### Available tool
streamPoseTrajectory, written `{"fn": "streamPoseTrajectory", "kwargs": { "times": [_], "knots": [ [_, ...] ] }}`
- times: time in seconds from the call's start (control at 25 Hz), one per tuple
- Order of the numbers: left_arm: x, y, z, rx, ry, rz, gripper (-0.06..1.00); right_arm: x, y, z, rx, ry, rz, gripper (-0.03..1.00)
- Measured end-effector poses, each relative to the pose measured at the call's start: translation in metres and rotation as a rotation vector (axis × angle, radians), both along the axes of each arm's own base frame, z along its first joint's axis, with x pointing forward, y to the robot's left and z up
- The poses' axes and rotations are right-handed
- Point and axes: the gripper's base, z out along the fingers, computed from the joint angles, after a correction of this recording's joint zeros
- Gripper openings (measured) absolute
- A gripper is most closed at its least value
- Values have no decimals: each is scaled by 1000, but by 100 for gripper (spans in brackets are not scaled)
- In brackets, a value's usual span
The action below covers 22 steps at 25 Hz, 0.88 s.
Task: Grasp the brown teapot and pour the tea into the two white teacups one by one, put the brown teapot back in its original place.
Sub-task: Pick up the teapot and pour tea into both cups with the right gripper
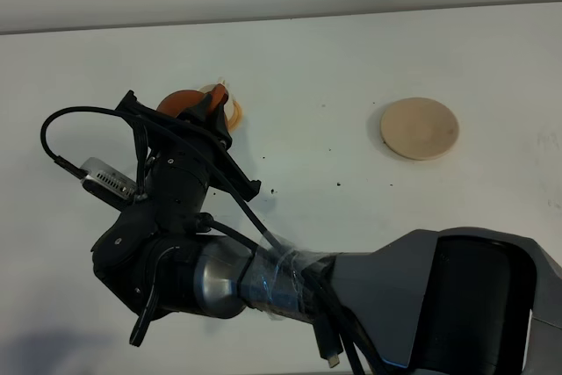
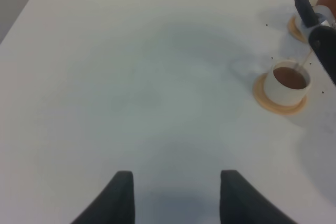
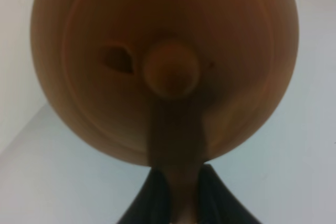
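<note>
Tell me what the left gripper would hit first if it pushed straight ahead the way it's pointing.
Probably only the bare white table. The left gripper points at open surface; the filled teacup sits well off to one side, though depth is uncertain.

Teapot (image 1: 182, 100) left over a teacup (image 2: 287, 83), disc (image 1: 420, 128) well right.

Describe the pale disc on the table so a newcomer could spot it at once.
Start with the white table, seen from the high camera. On its right half, apart from the right arm and the brown teapot, lies a flat round beige disc. Unlike the orange saucers under the cups, it is bare.
</note>
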Motion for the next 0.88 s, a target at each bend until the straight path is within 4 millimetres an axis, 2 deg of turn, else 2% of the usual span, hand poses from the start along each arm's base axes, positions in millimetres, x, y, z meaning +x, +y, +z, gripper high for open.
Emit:
{"fn": "streamPoseTrajectory", "kwargs": {
  "times": [0.68,0.88],
  "knots": [
    [0,0,0,0,0,0,38,-4,-5,-9,186,137,-121,9],
    [0,0,0,0,0,0,38,-1,-12,11,318,194,-193,9]
  ]
}}
